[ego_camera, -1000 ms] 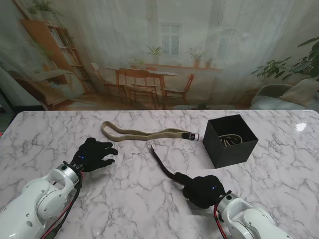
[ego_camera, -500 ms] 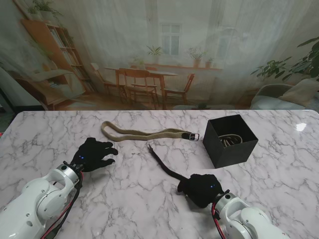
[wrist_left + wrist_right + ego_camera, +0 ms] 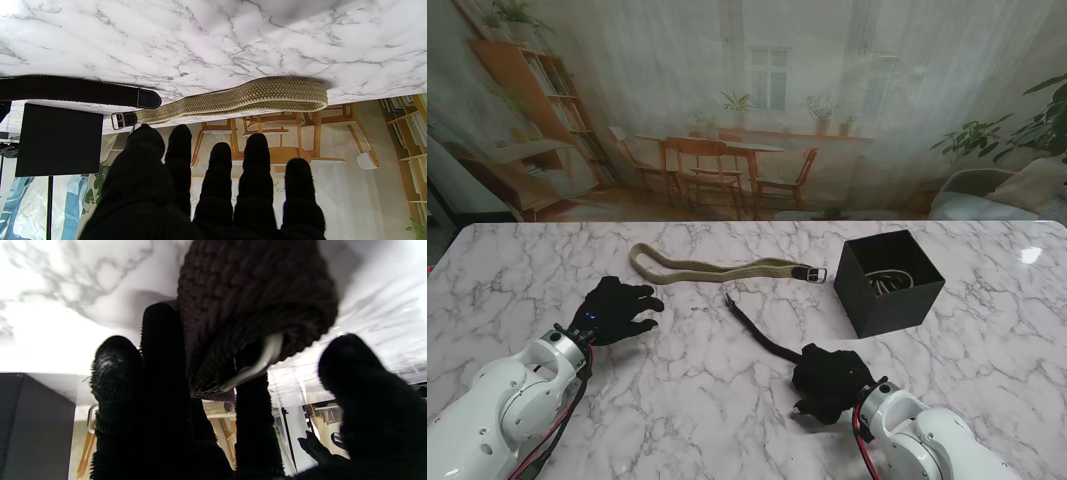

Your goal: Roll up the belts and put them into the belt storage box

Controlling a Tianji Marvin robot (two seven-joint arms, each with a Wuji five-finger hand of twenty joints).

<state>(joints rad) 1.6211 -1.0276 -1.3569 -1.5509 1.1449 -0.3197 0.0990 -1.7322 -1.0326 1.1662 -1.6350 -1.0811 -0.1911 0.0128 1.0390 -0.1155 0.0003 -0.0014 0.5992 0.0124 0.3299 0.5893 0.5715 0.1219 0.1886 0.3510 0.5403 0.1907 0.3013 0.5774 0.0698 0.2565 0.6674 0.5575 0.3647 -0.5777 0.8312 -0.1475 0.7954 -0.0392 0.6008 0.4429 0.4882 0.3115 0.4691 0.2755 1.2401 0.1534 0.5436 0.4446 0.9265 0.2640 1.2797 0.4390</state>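
Right hand (image 3: 830, 381): fingers opening around dark belt (image 3: 752, 331) end, lower centre | Left hand (image 3: 614, 309): fingers apart, holding nothing, centre left | Tan belt (image 3: 717, 267): upper centre of desk (image 3: 727, 400) | Belt storage box (image 3: 887, 283): upper right

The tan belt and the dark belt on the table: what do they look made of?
Tan belt: looks like braided woven fabric, matte, with a visible plait pattern, a dark, maybe leather, tab and a metal buckle. Dark belt: similar dark braid with a smooth stitched tip, possibly leather; the right hand is open around its coiled end.
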